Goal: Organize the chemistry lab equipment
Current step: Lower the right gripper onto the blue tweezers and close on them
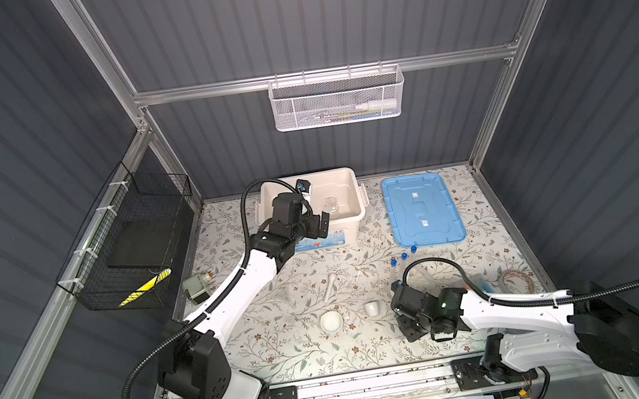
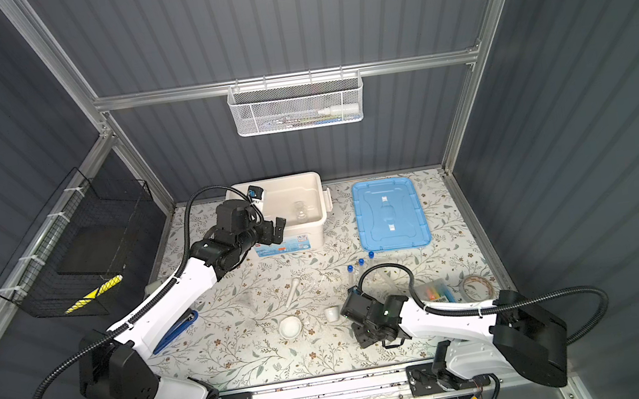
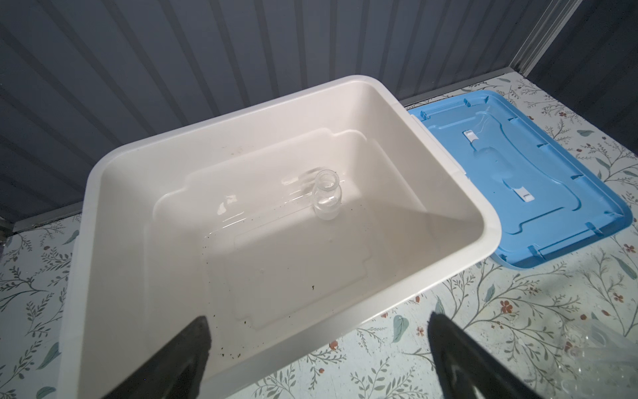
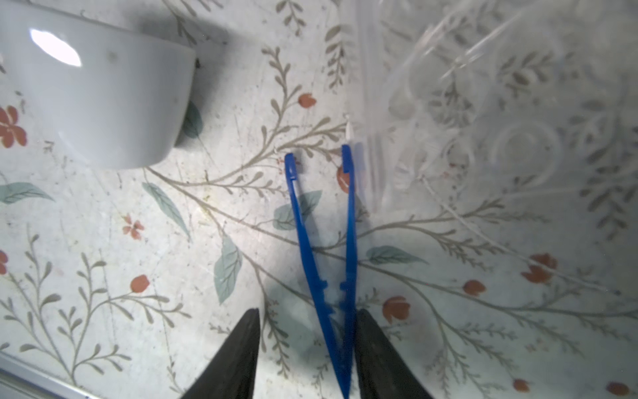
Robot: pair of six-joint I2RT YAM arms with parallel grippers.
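right tool: part-open, straddling blue tweezers on tabletop, one finger touching
left tool: wide open, empty
small white cup: 10 o'clock of right tool

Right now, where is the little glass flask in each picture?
A top view: the small glass flask stands inside the white bin, left of the blue lid.
A top view: flask inside the bin, left of the lid.
Left wrist view: flask upright on the bin floor, near the picture's middle.
Right wrist view: not in it.
Shared landmark: the blue lid, in every view except the right wrist's.
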